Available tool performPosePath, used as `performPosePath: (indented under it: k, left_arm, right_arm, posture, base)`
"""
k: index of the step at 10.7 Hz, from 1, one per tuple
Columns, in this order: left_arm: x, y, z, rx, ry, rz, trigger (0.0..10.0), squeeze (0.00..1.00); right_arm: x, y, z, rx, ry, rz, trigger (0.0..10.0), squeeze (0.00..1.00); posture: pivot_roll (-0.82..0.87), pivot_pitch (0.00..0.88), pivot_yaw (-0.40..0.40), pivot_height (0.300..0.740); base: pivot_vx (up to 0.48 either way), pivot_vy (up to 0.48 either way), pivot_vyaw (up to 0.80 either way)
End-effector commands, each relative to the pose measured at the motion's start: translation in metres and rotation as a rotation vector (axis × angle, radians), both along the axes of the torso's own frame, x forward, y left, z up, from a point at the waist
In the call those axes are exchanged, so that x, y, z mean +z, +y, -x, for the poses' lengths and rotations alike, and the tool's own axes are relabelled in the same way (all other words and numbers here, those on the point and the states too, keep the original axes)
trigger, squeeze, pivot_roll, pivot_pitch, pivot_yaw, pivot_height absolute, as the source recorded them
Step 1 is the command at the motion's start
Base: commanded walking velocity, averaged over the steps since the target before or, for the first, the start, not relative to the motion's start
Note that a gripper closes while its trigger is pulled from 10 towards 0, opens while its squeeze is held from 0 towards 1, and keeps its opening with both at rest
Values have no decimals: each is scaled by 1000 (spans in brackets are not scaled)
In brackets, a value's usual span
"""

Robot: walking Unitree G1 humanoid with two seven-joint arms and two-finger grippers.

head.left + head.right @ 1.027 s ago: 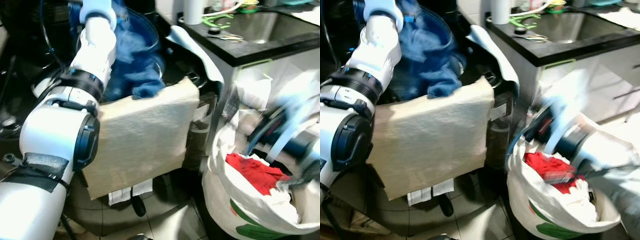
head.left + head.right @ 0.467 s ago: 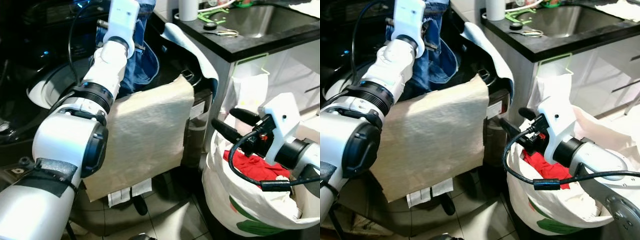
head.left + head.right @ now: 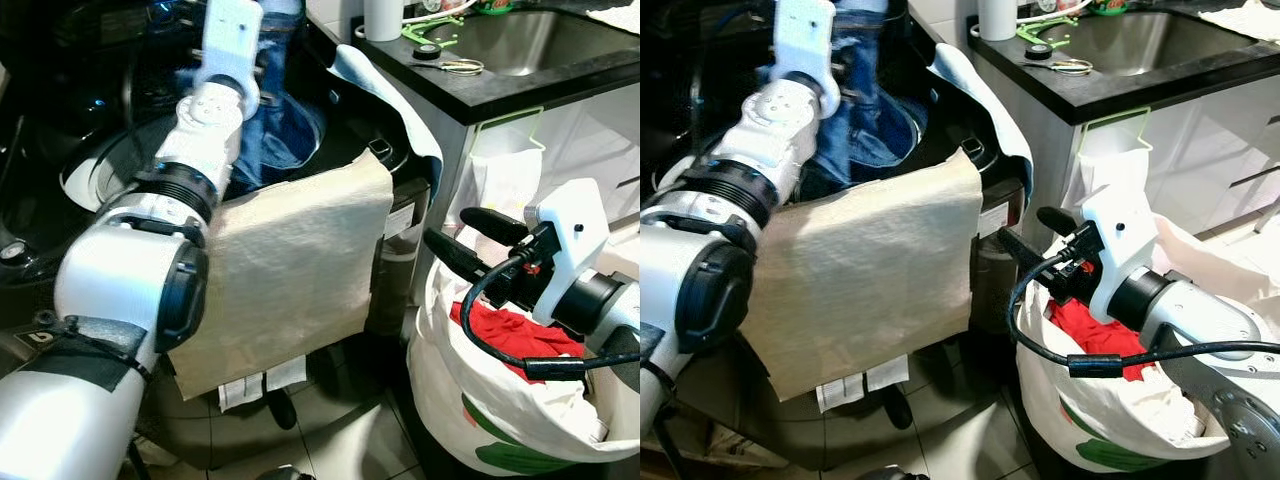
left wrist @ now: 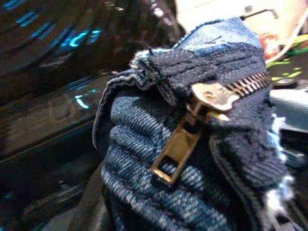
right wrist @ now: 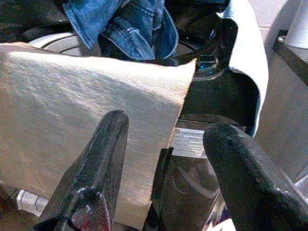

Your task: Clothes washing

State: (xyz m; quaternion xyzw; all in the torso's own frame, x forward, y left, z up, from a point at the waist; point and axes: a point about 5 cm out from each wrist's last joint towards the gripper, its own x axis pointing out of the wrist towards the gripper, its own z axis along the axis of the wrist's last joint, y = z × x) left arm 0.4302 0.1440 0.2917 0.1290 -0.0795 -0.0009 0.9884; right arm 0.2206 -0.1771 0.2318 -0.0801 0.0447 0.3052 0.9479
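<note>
Jeans hung lengthwise beneath the left pincer, which gripped them over the washer opening. Right pincer, fingers spread and empty, sat farther off above the laundry bag.

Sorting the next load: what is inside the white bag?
In the white bag a red garment lies on top, with white cloth beside it. The right pincer hovers above it. Anything deeper is covered.

Jeans in washer; laundry bag right of it.
</note>
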Motion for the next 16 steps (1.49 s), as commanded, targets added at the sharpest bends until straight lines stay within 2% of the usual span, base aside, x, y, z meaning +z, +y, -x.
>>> performPosePath:
  k: [1,3,4,6,7,8,9,10,11,12,13,14,15,16]
  left_arm:
    - [3,11,0,37,0,-4,10000,1000]
    - [3,15,0,43,10,14,10000,1000]
    - [-1,22,0,68,39,61,10000,1000]
    - [-7,40,1,184,83,90,10000,1000]
    - [-10,49,3,243,100,115,10000,886]
    - [-10,51,3,213,104,148,10000,0]
    - [-1,46,2,108,54,220,10000,0]
    - [16,34,4,-127,-52,274,10000,0]
    - [25,25,8,-313,-136,267,10000,0]
    - [25,17,17,-528,-192,276,10000,0]
    - [21,12,27,-644,-215,286,10000,0]
    - [14,6,55,-803,-248,304,10000,0]
    - [8,3,80,-891,-257,292,10000,0]
    - [-8,1,110,-988,-216,234,10000,0]
  right_arm:
    - [6,-2,0,-13,-29,2,10000,0]
    - [6,-3,-1,-19,-30,2,10000,0]
    - [6,-4,-1,-23,-28,1,10000,0]
    - [6,-5,-3,-24,-18,4,10000,0]
    - [5,-4,-4,-13,-13,9,10000,0]
    - [4,-3,-3,-3,-5,14,10000,0]
    - [4,-2,-3,-5,-6,12,10000,0]
    - [4,-2,-2,-23,-19,-10,10000,0]
    - [4,-2,-3,-55,-37,-49,10000,0]
    - [3,-2,-3,-108,-60,-92,10000,0]
    - [3,0,-3,-132,-74,-132,10000,0]
    - [5,3,-2,-136,-89,-177,10000,0]
    - [6,6,-1,-130,-91,-190,10000,0]
    - [4,8,-1,-122,-79,-191,10000,0]
  posture:
    - [-134,21,147,740]
    - [-135,28,143,740]
    - [-136,30,136,740]
    - [-134,32,128,740]
    - [-133,33,125,740]
    - [-133,33,125,740]
    - [-135,30,127,740]
    - [-139,20,126,740]
    - [-134,14,122,740]
    - [-126,6,114,740]
    - [-116,3,106,740]
    - [-111,3,92,740]
    - [-109,7,86,740]
    - [-98,19,68,740]
  base:
    - [0,0,0]
    - [0,0,0]
    - [0,0,0]
    - [0,0,0]
    - [0,0,0]
    - [0,0,0]
    - [0,0,0]
    - [0,0,0]
    - [0,0,0]
    - [0,0,0]
    - [0,0,0]
    - [0,0,0]
    - [0,0,0]
    - [0,0,0]
